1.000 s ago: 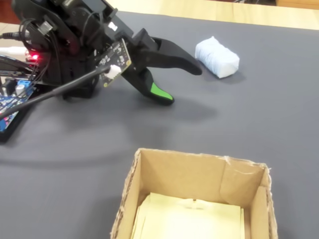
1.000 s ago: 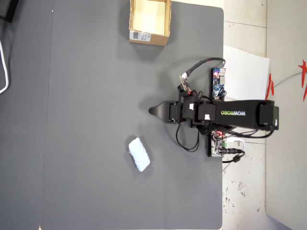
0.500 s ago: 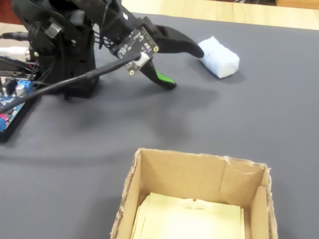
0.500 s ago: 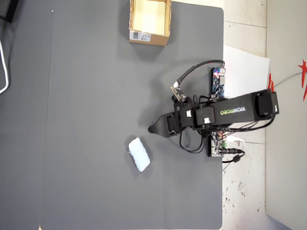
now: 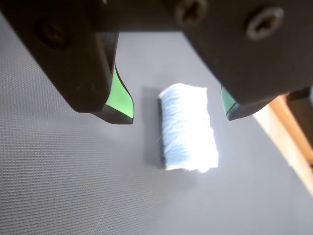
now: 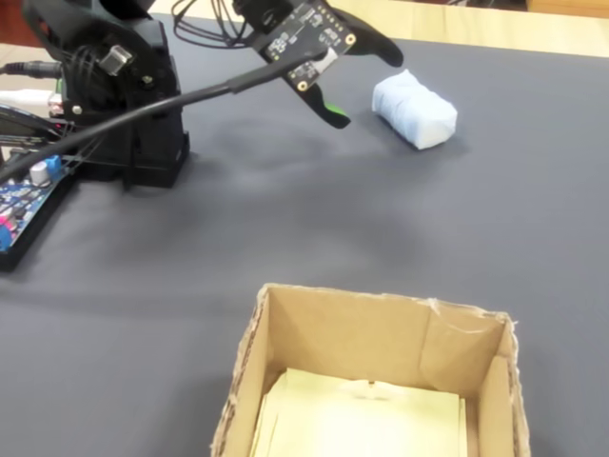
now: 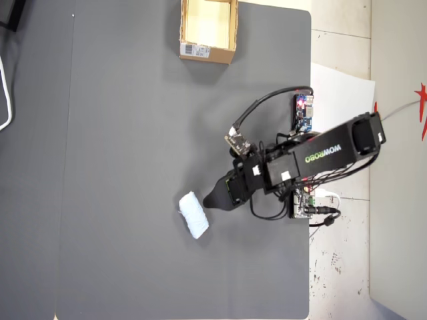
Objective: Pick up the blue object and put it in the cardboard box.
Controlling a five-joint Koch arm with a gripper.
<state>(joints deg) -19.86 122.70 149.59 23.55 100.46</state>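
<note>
The blue object [image 5: 188, 127], a small pale blue soft block, lies on the dark grey mat just below and between my jaws in the wrist view. My gripper [image 5: 178, 115] is open, its green pads [image 5: 120, 95] standing apart on either side of the block without touching it. In the fixed view the gripper [image 6: 366, 89] hovers just left of the blue object [image 6: 414, 109]. From overhead the gripper [image 7: 212, 199] sits at the upper right of the blue object [image 7: 193, 215]. The cardboard box [image 6: 381, 303] stands open at the near edge, far from the block; its labelled side [image 7: 206, 51] shows from overhead.
The arm's base [image 6: 124, 105] with cables and a circuit board [image 6: 24, 195] stands at the left of the fixed view. A white paper sheet [image 7: 340, 87] lies beyond the mat's right edge in the overhead view. A wooden strip [image 5: 293, 142] borders the mat in the wrist view.
</note>
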